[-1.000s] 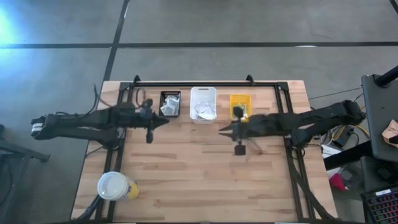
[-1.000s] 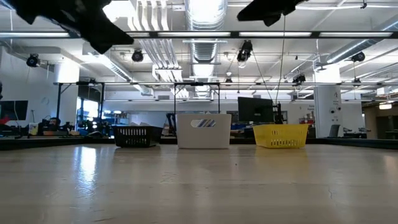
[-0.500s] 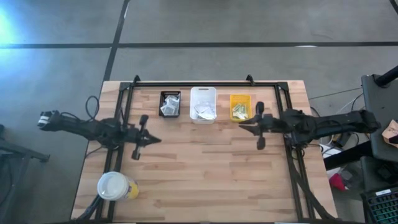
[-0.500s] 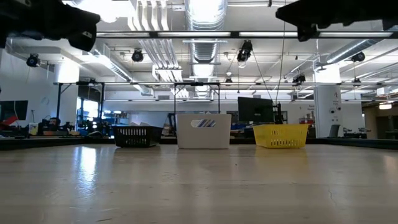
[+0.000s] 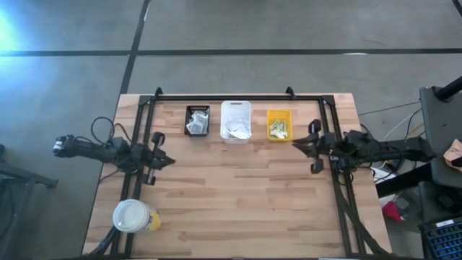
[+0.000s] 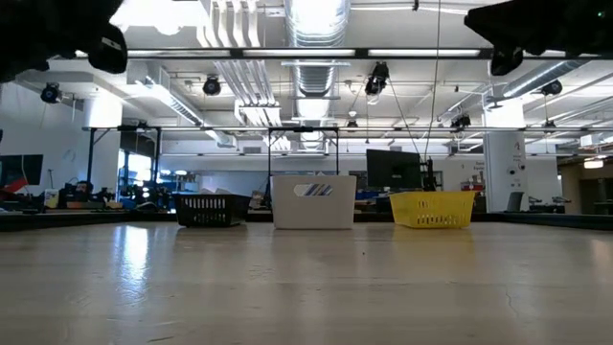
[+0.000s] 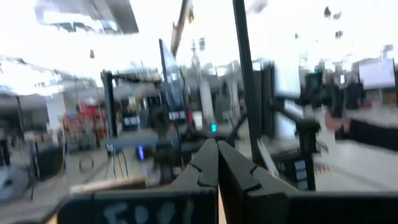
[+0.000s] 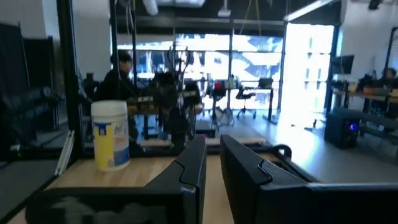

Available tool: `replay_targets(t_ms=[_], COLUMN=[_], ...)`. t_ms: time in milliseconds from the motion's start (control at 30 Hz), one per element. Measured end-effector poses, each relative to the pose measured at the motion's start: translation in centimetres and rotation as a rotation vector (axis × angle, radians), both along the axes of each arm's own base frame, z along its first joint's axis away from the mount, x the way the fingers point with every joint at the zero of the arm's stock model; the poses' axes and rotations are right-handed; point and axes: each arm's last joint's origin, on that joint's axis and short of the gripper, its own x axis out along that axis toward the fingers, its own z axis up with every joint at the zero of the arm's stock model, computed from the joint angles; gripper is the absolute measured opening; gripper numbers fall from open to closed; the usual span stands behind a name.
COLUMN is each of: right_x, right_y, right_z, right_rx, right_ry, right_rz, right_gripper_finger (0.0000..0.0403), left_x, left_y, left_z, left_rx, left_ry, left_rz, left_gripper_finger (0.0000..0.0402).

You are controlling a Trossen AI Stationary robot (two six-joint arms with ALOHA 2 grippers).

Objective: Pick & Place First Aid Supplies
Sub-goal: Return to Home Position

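Hovering at table (image 5: 238, 195) edges: left hand (image 5: 169, 162) and right hand (image 5: 294, 143).

Left arm (image 5: 108, 150): black, slender, jointed; thin black cable loops, frame's middle left.
Right arm (image 5: 375, 146): black, matching build.
Left fingers (image 7: 202, 169): dark, angular, tapering.

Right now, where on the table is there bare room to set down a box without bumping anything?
The middle of the table is bare, bordered by the left gripper, the right gripper and the black bin, white bin and yellow bin. The corner opposite the cup is bare too. Crowded: the bins' edge and the cup's corner.
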Motion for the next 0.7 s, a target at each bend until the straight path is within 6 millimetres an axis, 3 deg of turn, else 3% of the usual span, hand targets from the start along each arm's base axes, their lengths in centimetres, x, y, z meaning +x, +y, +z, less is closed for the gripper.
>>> replay_targets(t_ms=[267,533,700], right_x=[-2.0,-2.8,-2.3], right_y=[-0.4,-0.5,-0.5], right_z=[-0.5,-3.3,-5.1], right_rx=[0.077,0.19,0.238], right_ry=[-0.02,-0.028,0.013], right_rz=[-0.103,-0.106,-0.099], right_gripper_finger=[0.0043,0.0043,0.0045], left_x=[-0.5,-0.4,-0.2], left_y=[0.1,0.4,0.5], left_z=[-0.6,-1.2,-2.1], left_rx=[-0.047,-0.079,-0.067], left_ry=[-0.02,0.041,0.137], left_rz=[-0.009,0.096,0.152], left_gripper_finger=[0.0,0.0,0.0])
